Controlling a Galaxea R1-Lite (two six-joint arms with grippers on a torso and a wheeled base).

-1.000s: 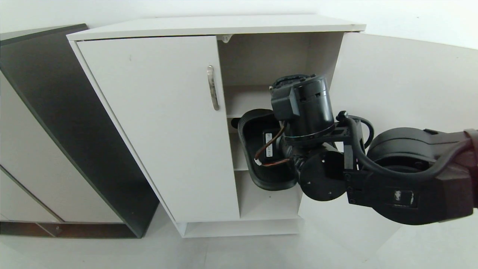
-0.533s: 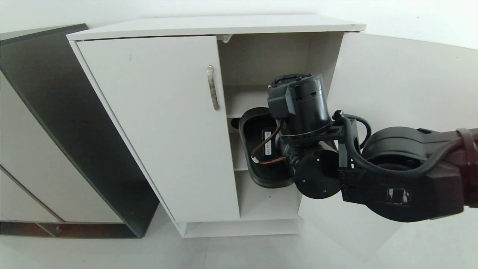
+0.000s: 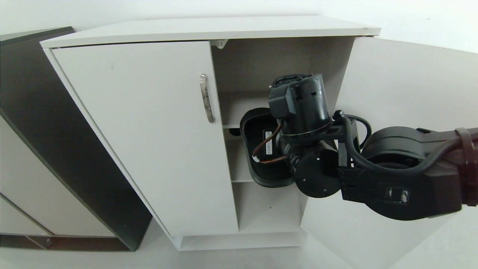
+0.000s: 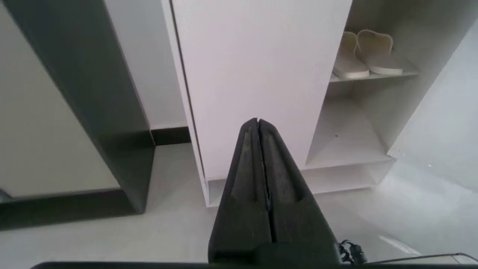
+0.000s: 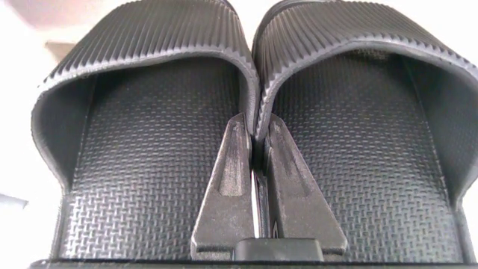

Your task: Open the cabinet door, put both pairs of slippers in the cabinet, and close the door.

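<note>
Currently, head view: the white cabinet (image 3: 209, 28) has its left door (image 3: 149, 142) closed, with the metal handle (image 3: 206, 98) at its inner edge. The right door (image 3: 396, 97) is swung wide open. The black slippers (image 3: 257, 149) are held on edge in the open right half, about level with the middle shelf. Whether they are past the front edge I cannot tell. The right arm (image 3: 403, 175) comes in from the right, its forearm roughly level. Its wrist (image 3: 304, 108) is turned toward the opening and covers the fingers. A dark cabinet (image 3: 56, 112) stands just beside the white one on the left, on a pale floor (image 3: 224, 259).

Left wrist view: the left gripper (image 4: 258, 125) has its fingers pressed flat together and holds nothing. It hangs above the floor (image 4: 164, 224), in front of the closed door (image 4: 254, 60) and apart from it. The white slippers (image 4: 370, 54) lie side by side on a shelf (image 4: 373, 75) in the open half, well apart from this gripper. The dark cabinet (image 4: 82, 90) stands off to one side.

Right wrist view: the right gripper (image 5: 256, 123) is closed down to a narrow slit. It pinches the two adjoining side walls of the black slippers (image 5: 149, 157) between its fingers (image 5: 233, 172). The slippers sit side by side, one on each side of the fingers. Their textured footbeds face the camera and their ribbed straps arch over beyond the fingertips.
</note>
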